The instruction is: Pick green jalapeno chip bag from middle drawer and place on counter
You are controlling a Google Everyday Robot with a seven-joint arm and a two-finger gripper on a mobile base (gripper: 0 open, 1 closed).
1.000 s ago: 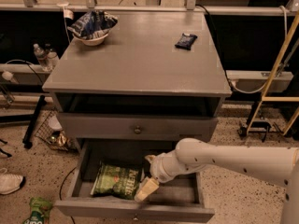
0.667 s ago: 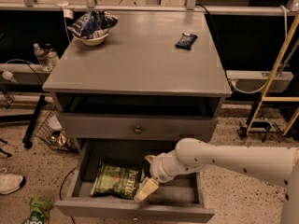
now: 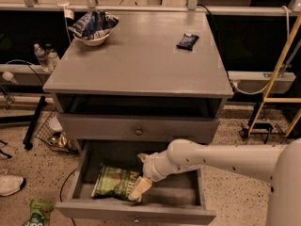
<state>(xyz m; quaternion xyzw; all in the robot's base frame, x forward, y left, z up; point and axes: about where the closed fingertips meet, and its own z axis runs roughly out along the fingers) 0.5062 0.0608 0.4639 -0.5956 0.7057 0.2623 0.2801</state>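
Observation:
The green jalapeno chip bag lies flat on the floor of the pulled-out middle drawer, towards its left side. My gripper is down inside the drawer at the bag's right edge. It is open, with one pale finger over the bag's right end and the other behind it. My white arm reaches in from the right. The counter is the grey cabinet top above.
A white bowl with a blue bag stands at the counter's back left, and a dark packet at its back right. A closed drawer front with a knob sits above the open drawer. A small green pouch and a shoe lie on the floor to the left.

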